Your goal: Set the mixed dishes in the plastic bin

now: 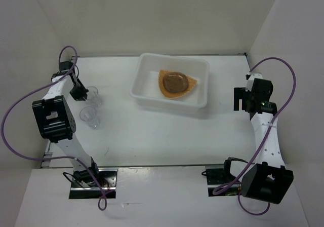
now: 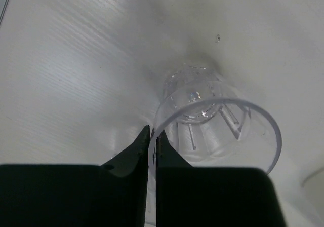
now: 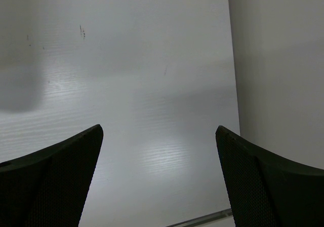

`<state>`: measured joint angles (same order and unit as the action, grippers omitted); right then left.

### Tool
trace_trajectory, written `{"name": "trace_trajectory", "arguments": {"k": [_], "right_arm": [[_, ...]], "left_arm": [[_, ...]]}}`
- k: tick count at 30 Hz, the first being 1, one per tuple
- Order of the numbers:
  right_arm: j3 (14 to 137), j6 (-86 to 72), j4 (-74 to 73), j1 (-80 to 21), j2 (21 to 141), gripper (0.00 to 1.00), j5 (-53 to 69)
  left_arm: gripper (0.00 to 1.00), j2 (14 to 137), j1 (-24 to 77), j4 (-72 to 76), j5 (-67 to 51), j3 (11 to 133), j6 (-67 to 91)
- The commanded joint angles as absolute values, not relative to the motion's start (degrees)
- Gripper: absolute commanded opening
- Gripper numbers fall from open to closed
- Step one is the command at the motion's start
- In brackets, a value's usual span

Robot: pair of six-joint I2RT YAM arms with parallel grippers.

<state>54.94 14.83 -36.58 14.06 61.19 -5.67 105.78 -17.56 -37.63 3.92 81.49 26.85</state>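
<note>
Cup (image 2: 217, 130) of clear ribbed plastic, thin round rim pinched by left pincer (image 2: 153, 136); right pincer (image 3: 159, 130) spread wide.

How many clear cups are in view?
2. The far cup has its rim between the fingers of the left pincer; the near cup sits just beside it. None appears hidden.

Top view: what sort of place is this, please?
Probably a lab robot cell: white walls enclose a white table, with the left arm and right arm bolted at its near edge.
</note>
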Motion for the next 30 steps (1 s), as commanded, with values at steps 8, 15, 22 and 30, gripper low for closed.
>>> {"name": "trace_trajectory", "arguments": {"k": [8,15,22,30], "right_arm": [[54.8,14.3,-34.0,13.5,60.1,0.96,-6.6],[54.8,14.3,-34.0,13.5,60.1,0.96,-6.6],[54.8,14.3,-34.0,13.5,60.1,0.96,-6.6],[54.8,14.3,-33.5,13.5,59.6,0.96,-7.1]], "left_arm": [[0.00,94.0,-17.9,-38.4,4.6,95.3,36.7],[0.00,93.7,-11.4,-16.4,-20.2,101.5,46.6],[0.04,122.8,4.6,-43.7,-18.2,143.8,27.8],[0.03,145.3,13.8,-62.7,-4.8,171.4,27.2]]}}
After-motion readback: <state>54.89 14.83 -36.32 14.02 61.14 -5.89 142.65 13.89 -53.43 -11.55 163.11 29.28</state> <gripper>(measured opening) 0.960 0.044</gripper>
